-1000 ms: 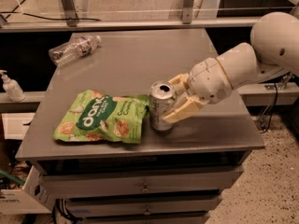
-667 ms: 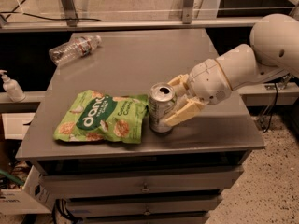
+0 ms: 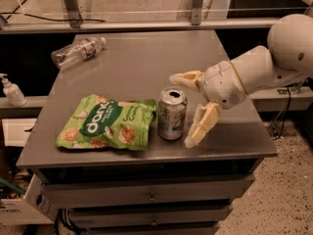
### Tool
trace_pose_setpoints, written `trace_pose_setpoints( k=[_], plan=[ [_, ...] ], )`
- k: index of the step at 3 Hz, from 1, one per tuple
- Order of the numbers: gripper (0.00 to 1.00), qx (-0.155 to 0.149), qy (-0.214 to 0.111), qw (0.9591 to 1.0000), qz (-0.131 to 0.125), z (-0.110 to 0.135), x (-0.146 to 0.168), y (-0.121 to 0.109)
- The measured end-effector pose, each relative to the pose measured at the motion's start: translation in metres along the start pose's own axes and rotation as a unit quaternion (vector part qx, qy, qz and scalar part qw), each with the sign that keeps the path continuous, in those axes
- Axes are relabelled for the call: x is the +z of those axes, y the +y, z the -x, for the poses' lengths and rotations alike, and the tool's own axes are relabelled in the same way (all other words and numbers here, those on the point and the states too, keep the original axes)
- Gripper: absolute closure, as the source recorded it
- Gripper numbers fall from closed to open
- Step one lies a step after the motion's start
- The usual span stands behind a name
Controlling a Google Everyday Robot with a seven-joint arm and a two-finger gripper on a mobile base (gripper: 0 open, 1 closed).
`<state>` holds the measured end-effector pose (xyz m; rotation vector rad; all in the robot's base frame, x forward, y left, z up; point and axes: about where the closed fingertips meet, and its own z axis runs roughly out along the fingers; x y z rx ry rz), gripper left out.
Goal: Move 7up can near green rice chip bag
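The 7up can [image 3: 171, 113] stands upright on the grey table [image 3: 146, 67], its left side right next to the right edge of the green rice chip bag [image 3: 107, 123], which lies flat near the front left. My gripper [image 3: 182, 109] is to the right of the can with its two tan fingers spread, one [image 3: 186, 78] behind the can and one [image 3: 203, 125] to its right front. The fingers are open and clear of the can.
A clear plastic water bottle [image 3: 77, 51] lies on its side at the table's back left. A white pump bottle [image 3: 11, 90] stands on a lower shelf to the left. The table's front edge runs just below the can and bag. Drawers are under the tabletop.
The gripper has opened and pulled back to the right, letting go of the can, which stays standing next to the bag.
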<state>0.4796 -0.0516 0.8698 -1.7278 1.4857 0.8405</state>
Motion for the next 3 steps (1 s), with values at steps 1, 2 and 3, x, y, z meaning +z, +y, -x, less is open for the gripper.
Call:
trace_pose_setpoints(
  k=[1,2,3],
  plan=[
    [0.00,0.024,0.009,0.9980,-0.057,-0.023,-0.035,-0.030],
    [0.00,0.065,0.020,0.9865,-0.148,-0.067,-0.107,-0.074],
    [0.00,0.059,0.020,0.9866,-0.151,-0.062,-0.110,-0.076]
  ],
)
